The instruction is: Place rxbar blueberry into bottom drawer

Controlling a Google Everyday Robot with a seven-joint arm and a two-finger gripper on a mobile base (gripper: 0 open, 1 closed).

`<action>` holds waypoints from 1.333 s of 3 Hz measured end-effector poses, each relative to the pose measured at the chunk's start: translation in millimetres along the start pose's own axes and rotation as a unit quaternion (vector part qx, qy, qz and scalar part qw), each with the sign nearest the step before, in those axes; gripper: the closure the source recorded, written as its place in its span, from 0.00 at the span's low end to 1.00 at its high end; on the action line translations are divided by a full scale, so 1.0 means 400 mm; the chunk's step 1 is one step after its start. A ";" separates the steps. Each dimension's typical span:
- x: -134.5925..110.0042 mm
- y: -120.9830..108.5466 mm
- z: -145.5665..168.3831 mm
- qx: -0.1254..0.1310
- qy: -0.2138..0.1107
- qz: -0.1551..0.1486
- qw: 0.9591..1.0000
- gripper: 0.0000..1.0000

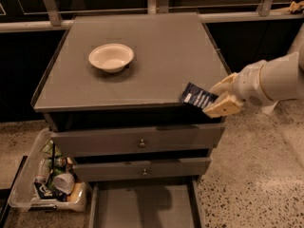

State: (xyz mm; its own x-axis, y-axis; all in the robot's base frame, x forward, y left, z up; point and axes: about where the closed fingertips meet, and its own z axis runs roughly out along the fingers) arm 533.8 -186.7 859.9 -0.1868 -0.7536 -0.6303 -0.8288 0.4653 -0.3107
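Observation:
My gripper (219,99) is shut on the rxbar blueberry (197,98), a small dark navy wrapper with white lettering. It holds the bar in the air at the cabinet top's front right corner, above and to the right of the drawers. The bottom drawer (142,208) is pulled open at the foot of the cabinet, showing a plain grey floor. It lies well below and to the left of the gripper.
A cream-white bowl (111,57) sits on the grey cabinet top (166,46). Two upper drawers with round knobs (141,143) are closed. A clear plastic bin of clutter (47,177) stands on the speckled floor at the left.

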 end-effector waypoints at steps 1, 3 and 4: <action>0.069 0.082 0.048 -0.020 0.005 -0.006 1.000 1.00; 0.140 0.179 0.135 -0.055 0.001 -0.010 0.998 1.00; 0.130 0.200 0.183 -0.063 -0.011 0.001 0.998 1.00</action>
State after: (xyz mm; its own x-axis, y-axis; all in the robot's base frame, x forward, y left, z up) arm 496.5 -154.6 750.1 -0.1790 -0.7416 -0.6465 -0.8885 0.4041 -0.2176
